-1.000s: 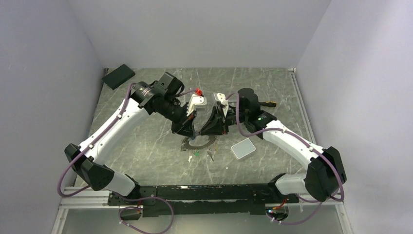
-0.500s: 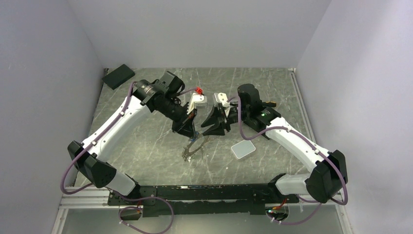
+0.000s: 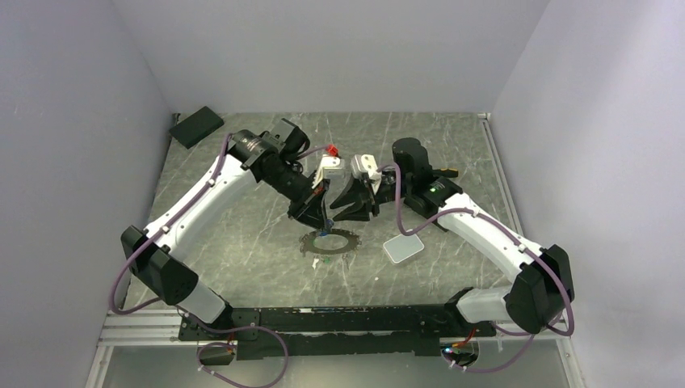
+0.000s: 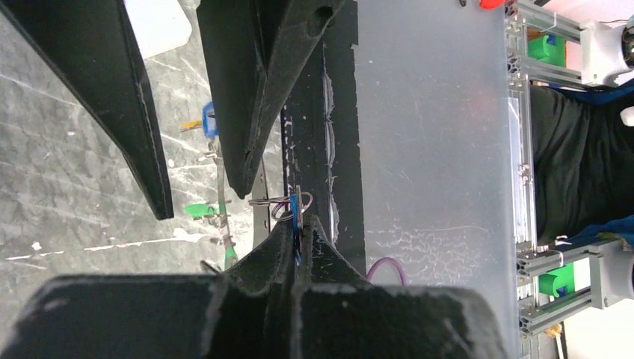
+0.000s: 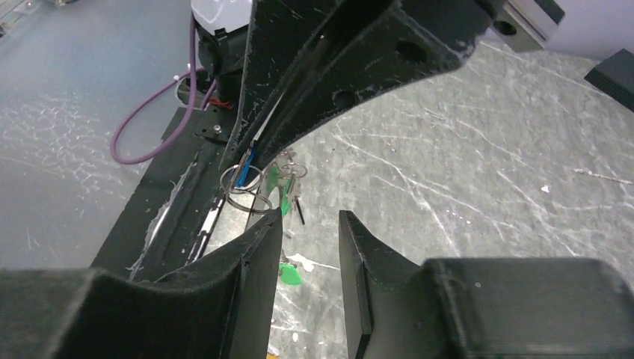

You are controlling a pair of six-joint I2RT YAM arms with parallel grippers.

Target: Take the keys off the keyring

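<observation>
Left wrist: left gripper (image 4: 299, 228) clenched on blue-tagged key (image 4: 297, 211). Right gripper (image 5: 310, 221) parted, empty. Keyring (image 3: 329, 242) hanging from left gripper, 6 o'clock of both. Keys (image 5: 290, 183) probably light, stiff, slippery; pinch flat blade, not wire.

plain pale walls (image 3: 323, 56) enclose a grey marbled tabletop (image 3: 258, 259).
</observation>
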